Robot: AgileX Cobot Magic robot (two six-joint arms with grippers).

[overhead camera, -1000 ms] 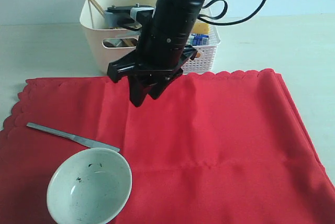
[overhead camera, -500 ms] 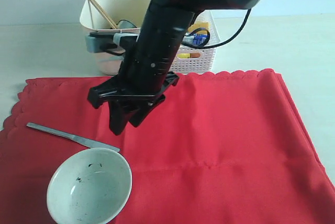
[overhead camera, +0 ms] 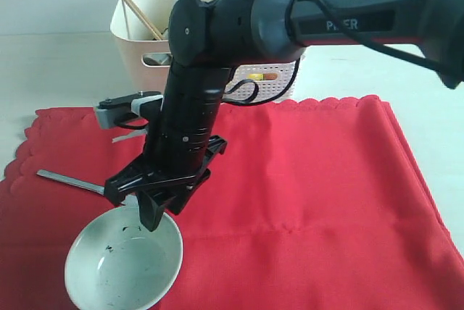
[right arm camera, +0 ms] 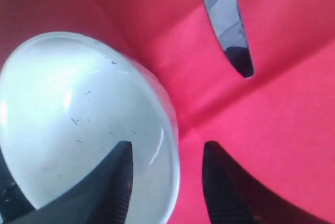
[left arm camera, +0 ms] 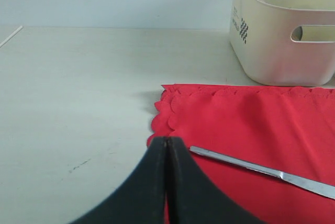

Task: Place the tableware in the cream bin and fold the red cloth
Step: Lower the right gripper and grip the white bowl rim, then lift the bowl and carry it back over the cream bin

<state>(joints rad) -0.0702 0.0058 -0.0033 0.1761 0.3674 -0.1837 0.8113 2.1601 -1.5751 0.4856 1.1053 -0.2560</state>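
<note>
The pale speckled bowl point(overhead camera: 119, 266) point(right arm camera: 78, 124) stands on the red cloth point(overhead camera: 312, 194) near its front left corner. My right gripper point(overhead camera: 148, 212) point(right arm camera: 167, 148) reaches across and hangs open over the bowl's far rim, one finger above the inside and the other above the cloth outside. The metal knife point(overhead camera: 65, 179) point(left arm camera: 261, 170) point(right arm camera: 225, 20) lies flat on the cloth just behind the bowl. The cream bin point(overhead camera: 138, 42) point(left arm camera: 282, 41) stands behind the cloth with chopsticks point(overhead camera: 141, 17) in it. My left gripper point(left arm camera: 166, 141) is shut and empty, by the cloth's scalloped left edge.
A white lattice basket point(overhead camera: 279, 82) stands right of the cream bin, mostly hidden by the right arm. The cloth point(left arm camera: 251, 119) covers most of the table; bare table point(left arm camera: 78, 93) lies to its left and behind it.
The right arm has swung down and to the left, from in front of the bins to the bowl's rim. Its jaws keep the same gap. Bowl and knife have not moved.
</note>
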